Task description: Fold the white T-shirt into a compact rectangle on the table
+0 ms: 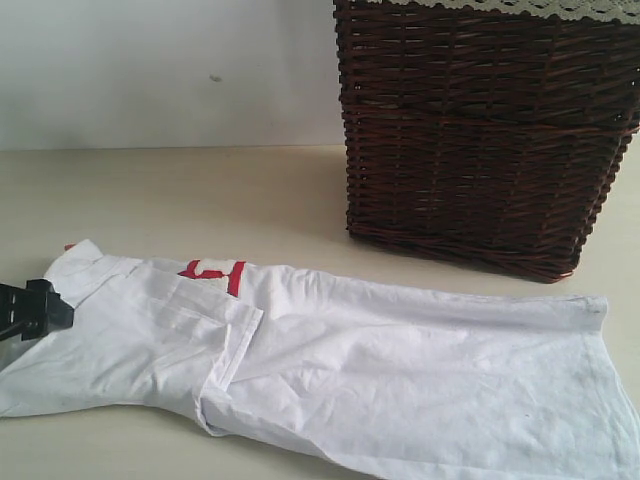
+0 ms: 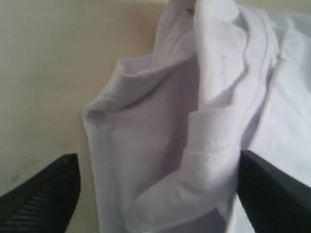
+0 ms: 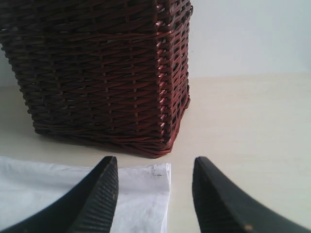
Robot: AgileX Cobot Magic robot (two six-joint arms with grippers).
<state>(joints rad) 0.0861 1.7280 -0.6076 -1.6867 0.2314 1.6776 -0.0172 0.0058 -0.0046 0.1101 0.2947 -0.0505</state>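
The white T-shirt (image 1: 400, 370) lies folded lengthwise across the table (image 1: 200, 200), with the sleeve end at the left and the hem at the right. Red lettering (image 1: 213, 270) peeks out at its far edge. My left gripper (image 2: 158, 155) is open wide above the bunched sleeve end (image 2: 194, 121); its black fingers (image 2: 48, 194) stand on either side of the cloth and do not pinch it. In the exterior view it shows as a black piece (image 1: 35, 310) at the left edge. My right gripper (image 3: 155, 160) is part open, raised and facing the shirt's hem corner (image 3: 146, 189).
A dark brown wicker basket (image 1: 480, 130) with a lace-edged liner (image 1: 500, 8) stands at the back right, close behind the shirt's hem. In the right wrist view the basket (image 3: 97, 73) stands just past the corner. A pale wall (image 1: 150, 70) backs the table.
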